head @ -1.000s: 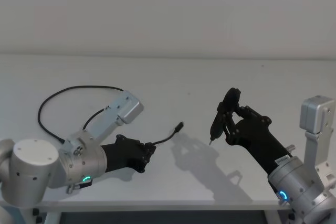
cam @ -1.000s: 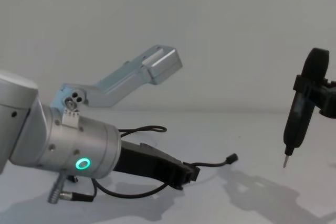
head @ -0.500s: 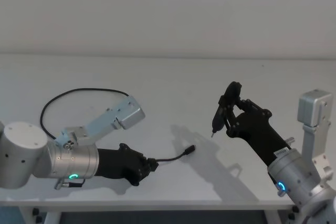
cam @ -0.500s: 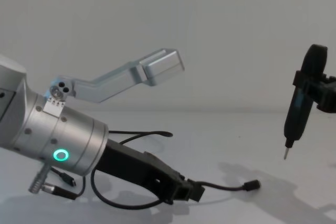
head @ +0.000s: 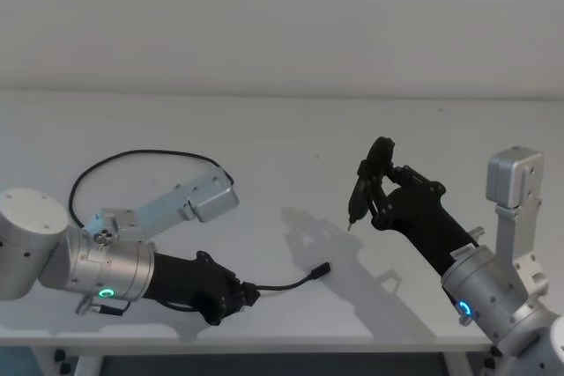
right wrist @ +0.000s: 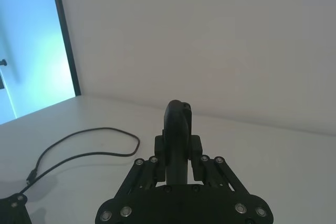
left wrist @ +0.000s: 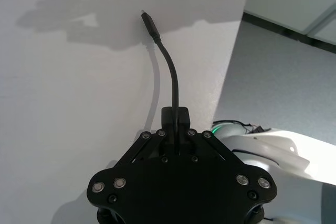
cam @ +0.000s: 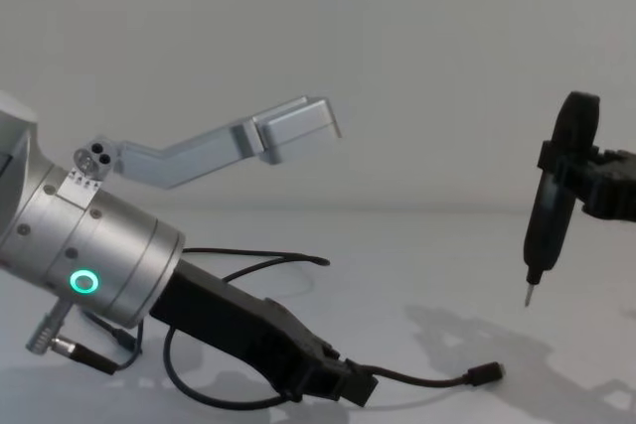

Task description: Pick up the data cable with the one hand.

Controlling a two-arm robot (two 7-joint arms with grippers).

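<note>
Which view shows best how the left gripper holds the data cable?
The left wrist view: the left gripper clamps the data cable up close. Head and chest views show this grip from the side; the right wrist view shows its loop.

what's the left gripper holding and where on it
The left gripper holds the data cable, fingers shut some way behind its free plug. The right gripper grips a black pointed tool.

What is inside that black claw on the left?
The left gripper is shut on the data cable, whose plug sticks out in front. The stretch pinched inside is covered by the fingers. The right gripper holds a pointed tool apart.
</note>
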